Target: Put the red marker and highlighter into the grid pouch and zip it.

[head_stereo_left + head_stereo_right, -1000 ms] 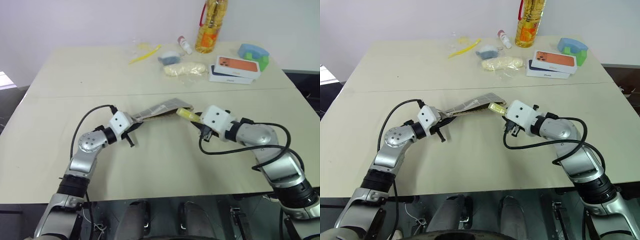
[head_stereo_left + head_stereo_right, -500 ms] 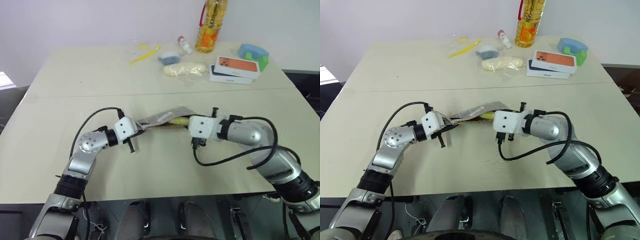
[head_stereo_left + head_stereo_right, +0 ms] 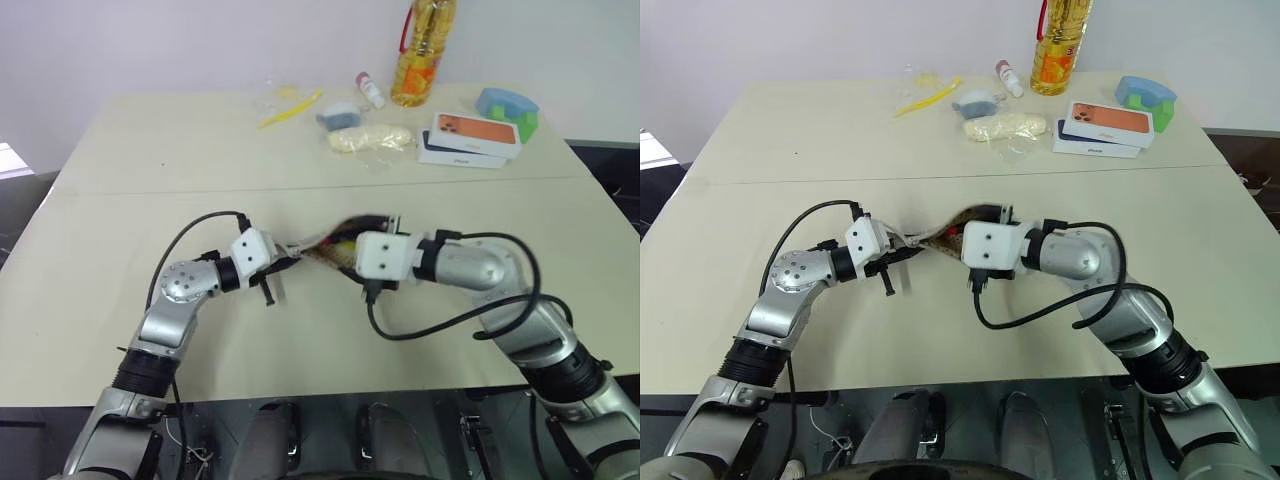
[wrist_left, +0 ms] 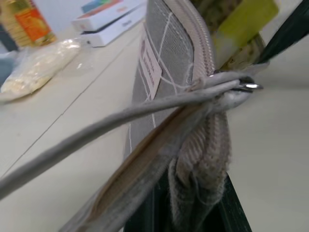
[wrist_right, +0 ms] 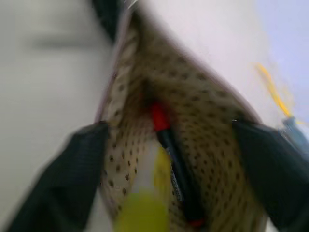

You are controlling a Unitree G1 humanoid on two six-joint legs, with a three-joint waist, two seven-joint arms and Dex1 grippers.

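Right pincer point(image 5: 169, 159) now spread wide, highlighter point(image 5: 145, 203) released beside red marker point(image 5: 169, 145) inside grid pouch point(image 4: 174, 72). Left pincer point(image 3: 277, 266) stays clamped on pouch end. Zipping remains.

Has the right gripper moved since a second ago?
Yes. Against the fixed seam across the table, the right gripper has travelled toward the robot's left, into the mouth of the grid pouch held by the left gripper, and its fingers are now spread.

The grid pouch point(image 4: 166, 92) is matt grey cloth, its lining dotted, its zipper pull point(image 4: 246, 87) shiny metal.
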